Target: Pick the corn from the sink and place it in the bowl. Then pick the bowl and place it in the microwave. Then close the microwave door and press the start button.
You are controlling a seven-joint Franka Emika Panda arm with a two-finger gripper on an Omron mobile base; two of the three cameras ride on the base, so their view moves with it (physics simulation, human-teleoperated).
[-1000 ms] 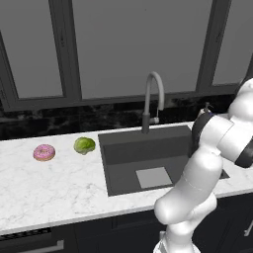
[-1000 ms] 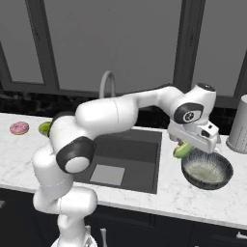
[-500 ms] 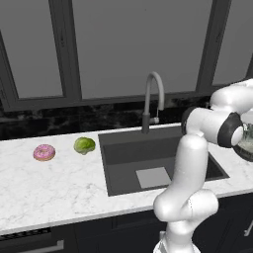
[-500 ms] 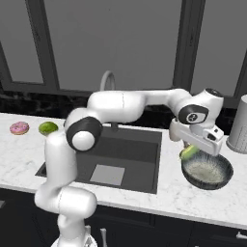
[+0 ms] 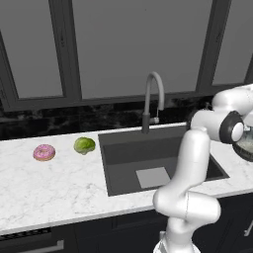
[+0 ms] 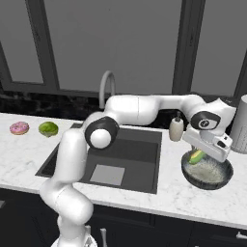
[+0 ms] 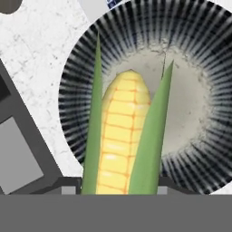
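A white robot arm reaches to the right of the right base view, where its gripper [image 6: 199,155] is clamped on one corn [image 6: 196,157] cob, held just above one dark bowl [image 6: 207,173] on the marble counter [image 6: 144,193]. In the hand view the corn fills the centre, over the bowl's pale inside. One empty sink [image 6: 120,159] sits mid-frame with one faucet [image 6: 107,87]. At the left lie one pink donut [image 6: 19,128] and one green vegetable [image 6: 48,129]. One soap bottle [image 6: 175,129] stands behind the bowl.
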